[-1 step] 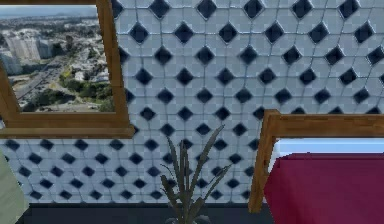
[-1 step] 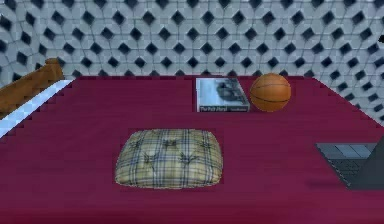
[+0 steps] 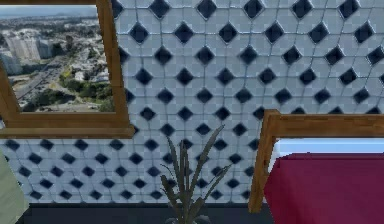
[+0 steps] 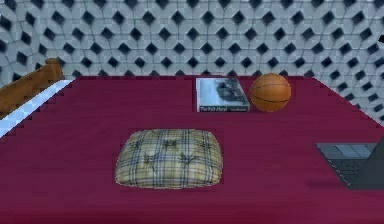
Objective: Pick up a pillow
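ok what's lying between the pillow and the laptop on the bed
Nothing: in the arm side view, the stretch of red bedcover between the plaid pillow and the laptop is bare.

1. Wall (image 3: 230, 60): pale tiles with dark diamond marks, spanning the view behind everything else.
2. Window (image 3: 55, 55): upper left, in a wooden frame with a sill below. An aerial city scene with buildings and roads is visible through it.
3. Plant (image 3: 185, 180): bottom centre, thin dark spiky leaves rising against the wall. Its base is cut off by the lower edge.
4. Bed (image 3: 262, 160): lower right, with a wooden post and rail. A white strip (image 3: 325, 147) sits under the rail, and a dark red cover (image 3: 325, 190) lies below that.
5. Pale greenish shape (image 3: 8, 195): lower left corner, identity unclear.
6. Dark floor strip (image 3: 100, 214) along the wall's foot.
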You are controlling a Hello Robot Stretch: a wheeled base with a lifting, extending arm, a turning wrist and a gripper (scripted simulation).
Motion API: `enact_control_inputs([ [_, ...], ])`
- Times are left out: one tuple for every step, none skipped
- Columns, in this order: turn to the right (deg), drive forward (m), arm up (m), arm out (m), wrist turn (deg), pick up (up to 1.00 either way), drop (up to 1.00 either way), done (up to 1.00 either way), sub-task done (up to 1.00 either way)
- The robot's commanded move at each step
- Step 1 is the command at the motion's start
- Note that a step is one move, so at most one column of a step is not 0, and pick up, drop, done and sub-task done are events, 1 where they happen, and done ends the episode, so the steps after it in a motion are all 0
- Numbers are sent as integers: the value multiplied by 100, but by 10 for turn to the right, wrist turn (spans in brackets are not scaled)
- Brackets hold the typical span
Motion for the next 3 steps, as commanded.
enact_control_inputs([
  [0,0,38,0,0,0,0,0,0],
  [0,0,0,18,0,0,0,0,0],
  [0,0,0,0,450,0,0,0,0],
])
